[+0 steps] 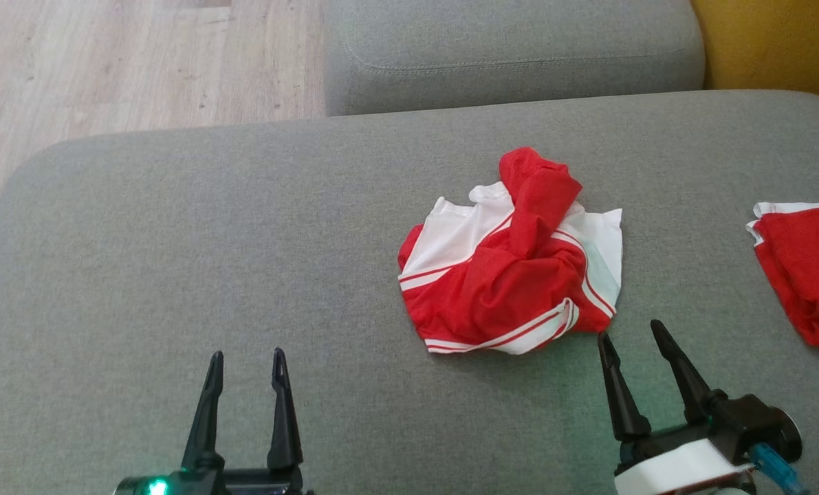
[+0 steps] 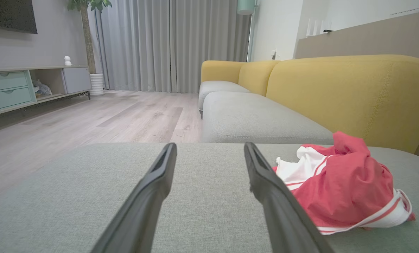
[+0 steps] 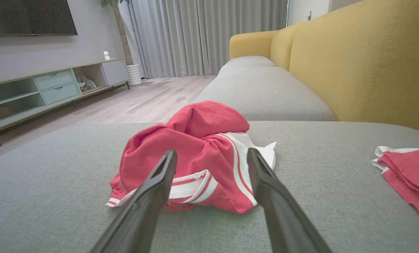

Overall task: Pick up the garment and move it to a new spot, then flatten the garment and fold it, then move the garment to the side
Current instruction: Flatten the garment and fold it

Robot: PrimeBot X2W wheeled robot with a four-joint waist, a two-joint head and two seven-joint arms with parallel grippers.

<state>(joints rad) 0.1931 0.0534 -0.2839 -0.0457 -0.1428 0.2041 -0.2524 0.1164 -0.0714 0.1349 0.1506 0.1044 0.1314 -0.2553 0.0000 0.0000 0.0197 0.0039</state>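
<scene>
The left claw (image 1: 247, 353) and right claw (image 1: 628, 329) are nearest, both low over the grey seat (image 1: 175, 240). Each has its two dark fingers spread well apart with nothing between them. A green light (image 1: 156, 487) glows at the base of the left claw, and a blue plug (image 1: 777, 464) sticks out beside the right claw's wrist.

The garment (image 1: 512, 275), red with white panels and white stripes, lies crumpled in a heap on the seat. It is just ahead of the right claw and a little to its left. The tip of that claw's left finger is at the near hem, though I cannot tell whether it touches. From the left claw the garment is ahead and to the right, well apart.

A second garment (image 1: 808, 268), also red with white trim, lies on the same seat to the right of the right claw, apart from the heap. That makes two garments and two claws.

Beyond the heap is another grey cushion (image 1: 505, 55), with a yellow backrest (image 1: 780, 41) to its right and wood floor (image 1: 106, 62) to its left. Far ahead of the left claw hang grey curtains (image 2: 167, 45). To their left are a plant (image 2: 86, 21) in a white pot, a low cabinet (image 2: 37, 84) with two pale green drawers (image 2: 5, 89), and a dark screen (image 2: 8, 14) on the wall.
</scene>
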